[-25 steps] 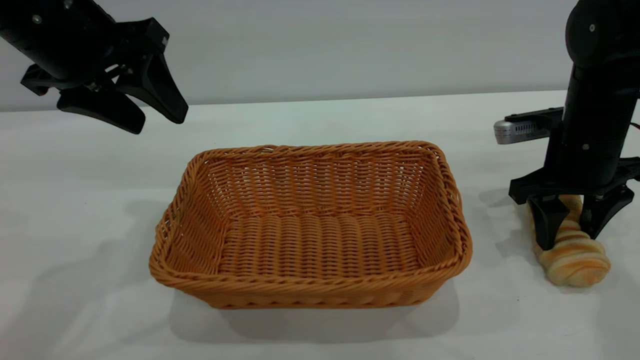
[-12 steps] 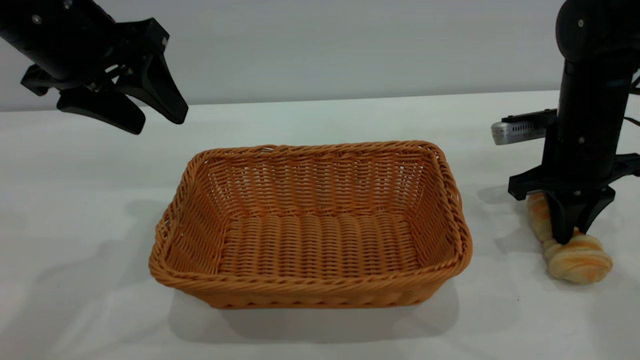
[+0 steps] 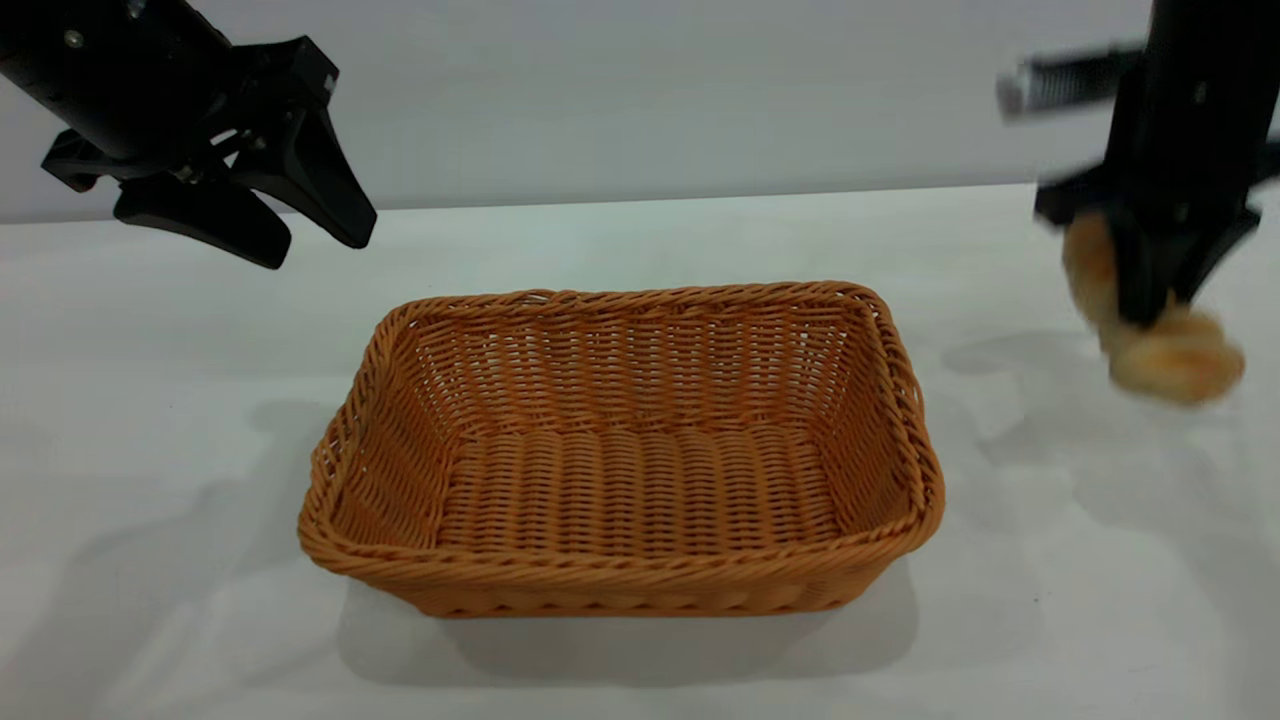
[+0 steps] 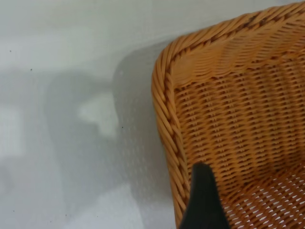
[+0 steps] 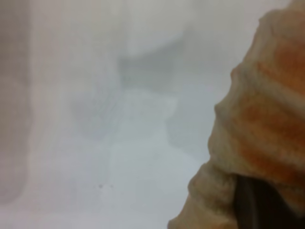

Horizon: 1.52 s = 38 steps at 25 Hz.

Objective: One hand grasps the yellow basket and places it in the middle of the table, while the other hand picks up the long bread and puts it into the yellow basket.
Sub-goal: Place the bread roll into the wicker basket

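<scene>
The yellow basket (image 3: 640, 340) stands empty in the middle of the table (image 3: 150, 400). Off its right side, my right gripper (image 3: 1145, 300) hangs above the table, shut on the long bread (image 3: 1180, 362), which is clear of the surface. The right wrist view shows the striped bread (image 5: 267, 124) close up, with a dark finger (image 5: 252, 205) pressed against it. My left gripper (image 3: 318, 245) is open and holds nothing, high above the table beyond the basket's back left corner. One of its fingers (image 4: 204, 200) shows over the basket's corner (image 4: 238, 105) in the left wrist view.
Bare white tabletop lies all round the basket. A plain pale wall (image 3: 650, 90) runs behind the table's far edge.
My right gripper has closed on the long bread and lifted it off the table. The left arm and the basket have not moved.
</scene>
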### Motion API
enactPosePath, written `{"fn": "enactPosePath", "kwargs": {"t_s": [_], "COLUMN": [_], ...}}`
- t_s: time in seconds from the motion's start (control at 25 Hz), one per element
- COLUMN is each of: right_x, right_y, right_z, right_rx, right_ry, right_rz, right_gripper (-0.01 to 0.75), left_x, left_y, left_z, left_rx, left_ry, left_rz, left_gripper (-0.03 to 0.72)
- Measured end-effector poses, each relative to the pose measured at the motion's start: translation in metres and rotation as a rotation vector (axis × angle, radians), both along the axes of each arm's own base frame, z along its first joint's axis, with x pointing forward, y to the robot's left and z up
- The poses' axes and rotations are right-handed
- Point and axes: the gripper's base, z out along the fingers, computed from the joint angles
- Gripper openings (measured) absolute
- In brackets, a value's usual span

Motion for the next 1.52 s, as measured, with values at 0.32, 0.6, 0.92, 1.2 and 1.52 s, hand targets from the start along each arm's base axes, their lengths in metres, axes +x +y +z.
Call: {"fn": "enactPosePath", "kwargs": {"t_s": [0.32, 0.6, 0.92, 1.2, 1.52], "right_x": [-0.026, -0.059, -0.074, -0.073, -0.065], "right_y": [0.062, 0.150, 0.201, 0.212, 0.207], "right_z": [0.077, 0.075, 0.036, -0.003, -0.016], "right_rx": [0.136, 0.267, 0.300, 0.334, 0.238], "right_ry": [-0.147, -0.136, -0.107, -0.046, -0.089], "right_rz": [0.199, 0.437, 0.577, 0.602, 0.669], "right_gripper": [0.065, 0.063, 0.061, 0.063, 0.276], "left_x": [0.000, 0.000, 0.000, 0.000, -0.004], "left_y": [0.000, 0.000, 0.000, 0.000, 0.002], "left_z": [0.000, 0.000, 0.000, 0.000, 0.011], "left_rx": [0.001, 0.000, 0.000, 0.000, 0.049], "left_ry": [0.000, 0.002, 0.003, 0.003, -0.041], "left_rz": [-0.002, -0.003, -0.004, -0.004, -0.060], "left_gripper": [0.582, 0.582, 0.582, 0.582, 0.582]}}
